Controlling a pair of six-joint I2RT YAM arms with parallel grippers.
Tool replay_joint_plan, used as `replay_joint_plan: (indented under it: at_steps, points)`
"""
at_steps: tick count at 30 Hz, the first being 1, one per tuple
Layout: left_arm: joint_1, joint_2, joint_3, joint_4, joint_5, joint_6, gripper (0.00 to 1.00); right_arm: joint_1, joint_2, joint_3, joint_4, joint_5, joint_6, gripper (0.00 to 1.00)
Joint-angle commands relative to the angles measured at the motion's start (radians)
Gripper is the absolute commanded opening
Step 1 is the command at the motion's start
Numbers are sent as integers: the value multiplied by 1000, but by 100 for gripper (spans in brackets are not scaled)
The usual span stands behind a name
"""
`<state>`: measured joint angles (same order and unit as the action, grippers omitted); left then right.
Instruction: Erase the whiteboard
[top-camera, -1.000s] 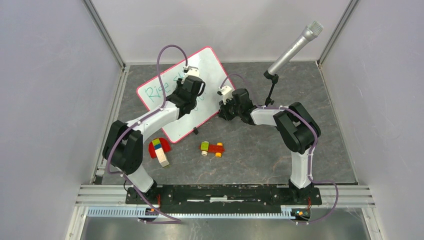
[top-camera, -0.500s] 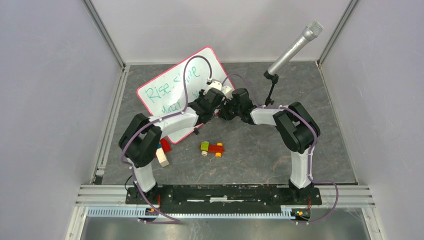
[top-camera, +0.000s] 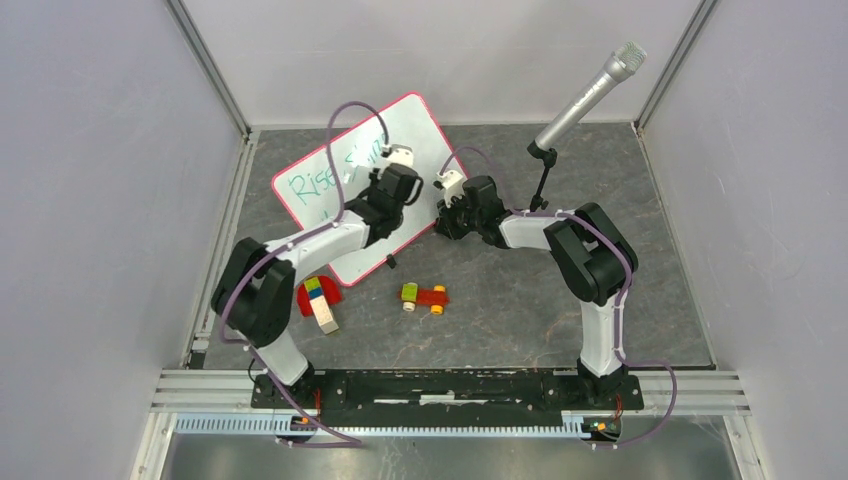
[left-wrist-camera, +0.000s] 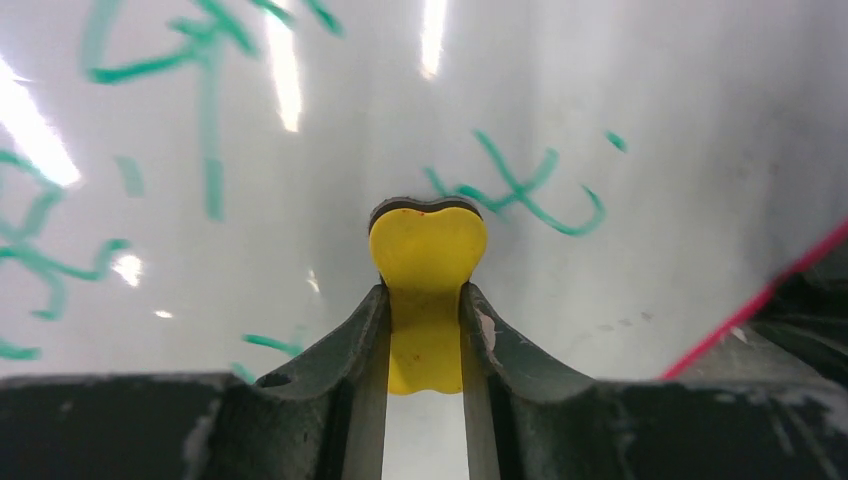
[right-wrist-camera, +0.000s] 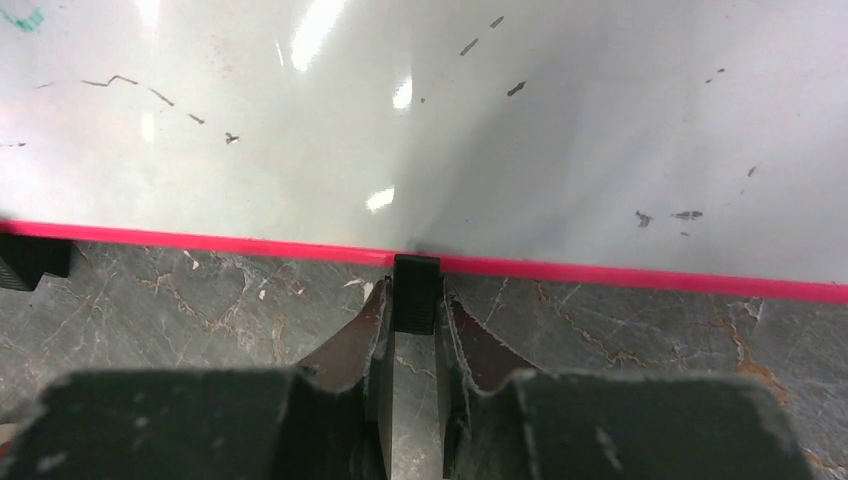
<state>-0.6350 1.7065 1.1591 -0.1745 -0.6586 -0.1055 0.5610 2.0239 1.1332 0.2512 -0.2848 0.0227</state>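
Task thing: large white red-rimmed whiteboard (top-camera: 415, 135), far left.
Left end effector (left-wrist-camera: 425, 295): grasping yellow eraser (left-wrist-camera: 428, 245) against it.
Right end effector (right-wrist-camera: 415, 295): clenched on black clip foot (right-wrist-camera: 416, 270).
Nearby: red toy car (top-camera: 424, 296), coloured blocks (top-camera: 318, 295), silver microphone (top-camera: 590, 95).
Surface: grey marbled desk (top-camera: 520, 300).

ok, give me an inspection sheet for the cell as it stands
Surface: dark marbled mat; no spills seen.
Job's things: whiteboard stands tilted at the far left. There is teal writing on its left part, and the right part is mostly wiped, with faint specks.
Clutter: toy car and block stack sit off the board's near edge; microphone on a stand at the far right.
Pincers: left pincer is shut on the yellow eraser, against the board. Right pincer is shut on a black clip at the board's rim.
Cables: purple cables loop along both arms; no snag seen.
Surroundings: plain walls; aluminium rail at the near edge.
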Motion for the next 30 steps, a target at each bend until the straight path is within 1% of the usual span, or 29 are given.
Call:
replay_joint_plan:
  at_steps: [1, 5, 8, 13, 15, 20, 22, 27, 30]
  points:
    - [88, -91, 1, 31, -84, 87, 23, 10, 44, 20, -41, -22, -3, 0]
    - [105, -101, -3, 21, -90, 103, 23, 8, 66, 40, -55, -33, -1, 0]
    - [96, -99, -40, 23, -56, 70, 23, 7, 60, 35, -52, -33, -1, 0]
    - [16, -60, -68, 20, -42, 7, 23, 7, 53, 34, -49, -38, -2, 0]
    - [-9, -37, -65, 22, 0, -29, 23, 7, 52, 37, -47, -39, -1, 0]
    - [-23, 81, 24, 20, 73, -87, 22, -1, 50, 40, -48, -41, -1, 0]
    - [-24, 102, 50, 34, 96, -99, 22, -7, 49, 36, -44, -44, 3, 0]
    - [-12, 106, 109, 28, 76, -44, 22, -15, 50, 30, -32, -60, 11, 0]
    - [39, 80, 135, 13, 47, -5, 22, -17, 53, 34, -26, -65, 15, 0]
